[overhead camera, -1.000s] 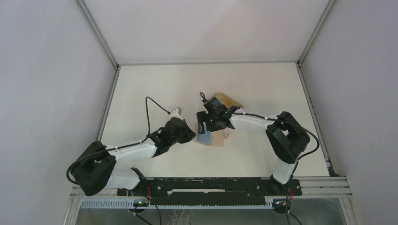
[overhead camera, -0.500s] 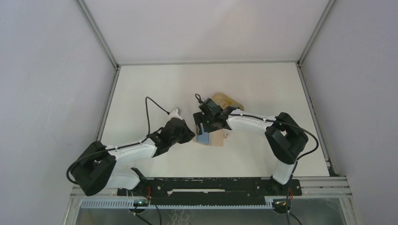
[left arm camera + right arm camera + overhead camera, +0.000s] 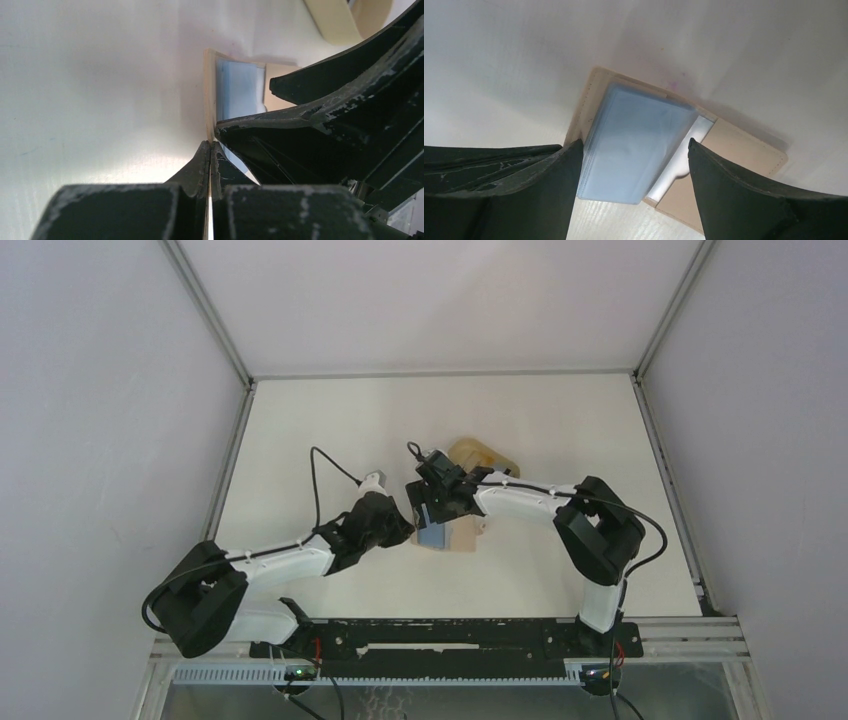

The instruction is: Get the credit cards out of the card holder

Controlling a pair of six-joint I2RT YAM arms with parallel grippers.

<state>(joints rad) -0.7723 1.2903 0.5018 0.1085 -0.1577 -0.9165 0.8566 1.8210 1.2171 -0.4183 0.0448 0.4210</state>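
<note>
Two robot arms meet near the middle of the flat white table. The small tan leather-like card holder lies open & flat there. Its thin plastic blue-grey sleeves lie open on top of it, w/ a pale white card peeking out from under. The left gripper is pinched tight on the card holder's side edge. The right gripper is spread wide & holds nothing, w/ one finger on each side of the blue-grey sleeves; can't tell if they touch them. An oval tan tray sits just behind, on the far side.
</note>
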